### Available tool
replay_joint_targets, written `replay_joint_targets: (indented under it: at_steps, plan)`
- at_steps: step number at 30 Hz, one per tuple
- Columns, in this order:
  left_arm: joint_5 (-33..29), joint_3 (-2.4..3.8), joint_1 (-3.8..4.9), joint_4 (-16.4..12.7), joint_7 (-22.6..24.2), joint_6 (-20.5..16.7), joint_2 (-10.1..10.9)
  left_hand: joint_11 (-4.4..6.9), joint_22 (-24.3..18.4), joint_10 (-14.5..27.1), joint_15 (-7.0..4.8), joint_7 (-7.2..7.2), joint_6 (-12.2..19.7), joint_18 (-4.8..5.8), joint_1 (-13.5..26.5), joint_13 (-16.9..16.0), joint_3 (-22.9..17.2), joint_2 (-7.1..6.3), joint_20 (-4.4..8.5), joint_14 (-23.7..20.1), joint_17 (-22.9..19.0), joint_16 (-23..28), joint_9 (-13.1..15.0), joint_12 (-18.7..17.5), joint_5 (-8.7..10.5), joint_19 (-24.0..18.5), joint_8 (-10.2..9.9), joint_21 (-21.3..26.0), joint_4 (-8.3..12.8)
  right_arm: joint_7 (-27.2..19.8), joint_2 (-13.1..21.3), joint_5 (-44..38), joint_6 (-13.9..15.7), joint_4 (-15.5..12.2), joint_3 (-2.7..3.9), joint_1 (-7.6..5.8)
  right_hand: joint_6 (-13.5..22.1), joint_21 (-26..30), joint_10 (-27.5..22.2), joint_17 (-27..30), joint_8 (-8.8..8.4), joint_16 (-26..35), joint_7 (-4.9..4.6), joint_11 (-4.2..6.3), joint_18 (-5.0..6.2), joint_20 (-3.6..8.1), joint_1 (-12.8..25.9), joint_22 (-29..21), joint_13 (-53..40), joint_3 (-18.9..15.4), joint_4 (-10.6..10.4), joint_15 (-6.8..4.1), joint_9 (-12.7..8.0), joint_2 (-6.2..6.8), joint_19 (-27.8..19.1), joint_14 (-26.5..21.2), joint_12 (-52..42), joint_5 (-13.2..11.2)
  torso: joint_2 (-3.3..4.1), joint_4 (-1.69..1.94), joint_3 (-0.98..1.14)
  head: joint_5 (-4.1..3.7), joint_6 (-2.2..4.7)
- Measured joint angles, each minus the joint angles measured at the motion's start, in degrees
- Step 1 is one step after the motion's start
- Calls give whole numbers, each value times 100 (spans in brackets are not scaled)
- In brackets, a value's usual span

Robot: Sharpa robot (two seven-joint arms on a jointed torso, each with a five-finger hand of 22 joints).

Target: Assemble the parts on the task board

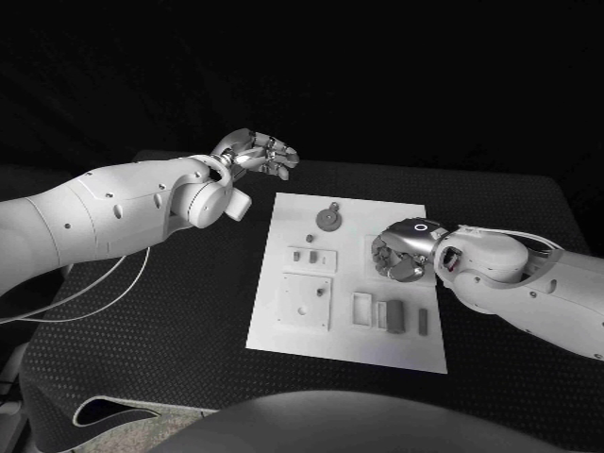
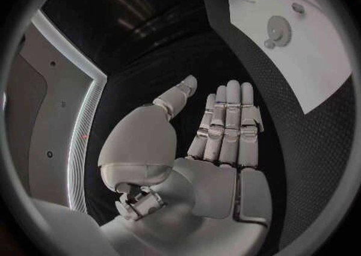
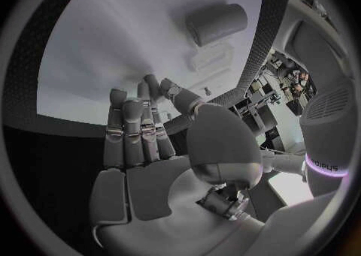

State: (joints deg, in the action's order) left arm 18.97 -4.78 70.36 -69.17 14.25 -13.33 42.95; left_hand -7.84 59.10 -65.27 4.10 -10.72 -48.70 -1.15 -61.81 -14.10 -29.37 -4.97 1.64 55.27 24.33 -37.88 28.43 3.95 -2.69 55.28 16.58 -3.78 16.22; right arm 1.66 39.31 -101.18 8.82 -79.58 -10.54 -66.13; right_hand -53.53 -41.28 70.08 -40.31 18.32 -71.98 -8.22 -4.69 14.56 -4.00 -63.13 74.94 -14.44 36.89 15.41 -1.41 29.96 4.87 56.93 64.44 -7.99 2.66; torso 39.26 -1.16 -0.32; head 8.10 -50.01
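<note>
Task board [image 1: 409, 342] between seemingly empty hands

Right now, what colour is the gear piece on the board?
Grey, the gear piece on the white task board; clearest in left wrist view.

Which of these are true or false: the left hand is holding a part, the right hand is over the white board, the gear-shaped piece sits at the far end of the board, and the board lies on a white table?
1. The left hand holds a part. False: its fingers are partly bent and side by side, with nothing in them, and it sits off the task board.
2. The right hand is over the task board. True: it is above the board's right side.
3. The gear-shaped part sits near the board's far end. True.
4. The board lies on a white table. False: the table is black.
</note>
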Motion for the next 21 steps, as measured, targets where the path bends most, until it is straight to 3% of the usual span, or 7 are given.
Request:
replay_joint_targets:
  at_steps: [3, 5, 15, 19, 21]
  plan:
    - [0, 0, 0, 0, 0, 1, 0, 0, -1, 0, 0, 0, 0, 0, 0, 0, 0, 0, 0, 0, 4, 0, 0, 0, 0, 0, 0, 0, 0, 20, -5, -53, 45, 1, 0, 9, -111, -32, 112, 0, 35, 0, 43, 52, 0, 11, -64, 0, -42, 43, 99, -33, -10, -200, 53, 51, -47, 0, 0, -1, 2, 2, 0]
    - [0, 0, 0, 0, 0, 1, 0, 0, -1, 0, 0, 0, 0, 0, 0, 0, 0, 0, 0, 0, 4, 0, 0, 0, 0, 0, 0, 0, 0, 40, -8, -97, 92, -1, 0, 14, -188, -44, 187, 0, 58, 0, 69, 82, 0, 32, -130, 0, -70, 52, 120, -72, -10, -264, 74, 92, -76, -1, -1, -2, 2, 2, 0]
    - [0, 0, 0, 9, 0, 4, -7, 0, -7, 0, 0, 0, 0, 0, 22, -1, 0, 22, 0, 0, 8, 22, 1, 0, 0, 0, 0, 0, 0, 121, 122, -219, 383, -209, 16, 20, -283, -76, 346, 0, 155, 0, 67, 165, -43, 103, -209, -1, -140, 39, 132, -144, -9, -340, 165, 207, -130, -10, -3, -2, 3, 7, 0]
    - [-1, 0, 0, 8, 0, 4, -5, 0, -6, 0, 0, 0, 0, 0, 22, -1, 0, 22, 0, 0, 14, 22, 1, 0, 0, 0, 0, 0, 0, 127, 181, -218, 474, -349, 137, 21, -290, -76, 365, -1, 157, 0, 73, 183, -42, 93, -227, -1, -146, 26, 144, -155, -10, -358, 194, 233, -130, 2, -4, -3, 2, 18, 0]
    - [-1, 0, 0, 8, 0, 4, -4, 0, -7, 0, 0, 0, 0, 0, 22, -1, 0, 22, 0, 0, 14, 22, 1, 0, 0, 0, 0, 0, 0, 127, 215, -204, 509, -451, 242, 12, -289, -76, 365, -1, 158, 0, 73, 183, -42, 93, -228, -1, -153, 26, 144, -155, -10, -358, 194, 233, -129, 2, -4, -4, 2, 25, 0]
